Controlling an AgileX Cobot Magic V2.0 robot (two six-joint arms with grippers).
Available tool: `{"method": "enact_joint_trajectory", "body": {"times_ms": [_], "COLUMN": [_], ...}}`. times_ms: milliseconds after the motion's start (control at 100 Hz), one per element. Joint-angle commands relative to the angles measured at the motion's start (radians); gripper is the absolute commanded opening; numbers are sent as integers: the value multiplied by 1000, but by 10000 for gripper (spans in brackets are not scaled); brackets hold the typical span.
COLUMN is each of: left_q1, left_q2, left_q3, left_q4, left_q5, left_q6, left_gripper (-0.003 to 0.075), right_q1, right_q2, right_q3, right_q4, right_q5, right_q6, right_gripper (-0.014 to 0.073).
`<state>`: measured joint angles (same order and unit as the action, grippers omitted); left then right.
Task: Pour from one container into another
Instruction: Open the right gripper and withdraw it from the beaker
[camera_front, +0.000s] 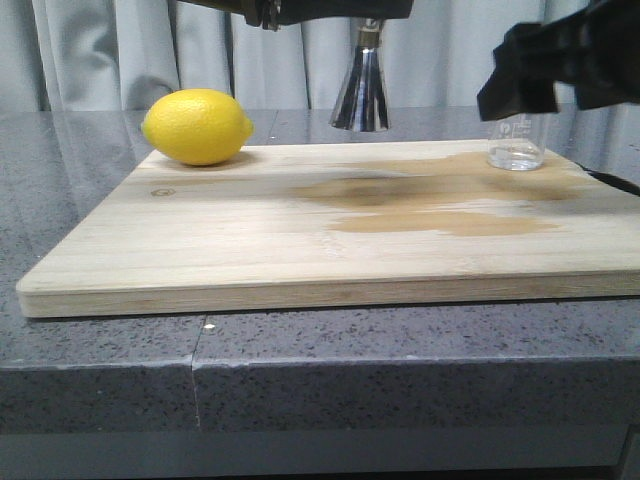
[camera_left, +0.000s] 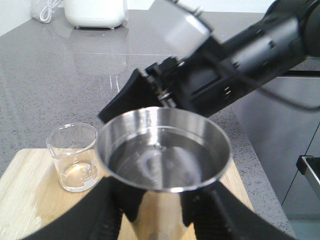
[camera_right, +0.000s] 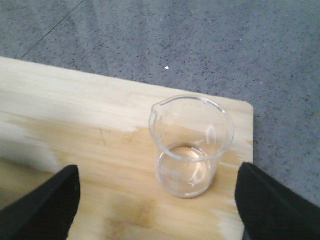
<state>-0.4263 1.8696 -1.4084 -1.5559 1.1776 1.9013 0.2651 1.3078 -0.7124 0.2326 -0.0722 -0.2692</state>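
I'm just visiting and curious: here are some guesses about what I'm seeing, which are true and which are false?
1. The left gripper holds the steel jigger. True.
2. The jigger is empty. False: the left wrist view shows clear liquid in its upper cup.
3. The right gripper is clamped on the glass beaker. False: its fingers stand open, apart from the beaker on either side.
4. The beaker stands upright on the wooden cutting board. True.
5. The lemon sits right beside the beaker. False: it lies at the board's far left, the beaker at the far right.
6. The board shows wet patches. True.
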Motion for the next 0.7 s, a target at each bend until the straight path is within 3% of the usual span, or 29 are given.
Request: {"method": "enact_joint_trajectory", "body": {"times_ms": [0,350,690], "left_q1": [-6,-6,-6], "left_q2": [-59,-59,-59], "left_q3": [-31,-31,-31], "left_q4": [-82,-82,-82], "left_q5": [92,92,92], "left_q6": [-6,-6,-6], "left_gripper": [220,220,220], "right_q1": [-10,-36,-36], "right_q2": [-101,-415,-587], "right_q3": [-26,-26,-26], "right_q4": [-28,-55,-59], "right_q5": [51,423,520], "right_q6": [-24,-24,-24], "right_gripper": [572,572,572]}}
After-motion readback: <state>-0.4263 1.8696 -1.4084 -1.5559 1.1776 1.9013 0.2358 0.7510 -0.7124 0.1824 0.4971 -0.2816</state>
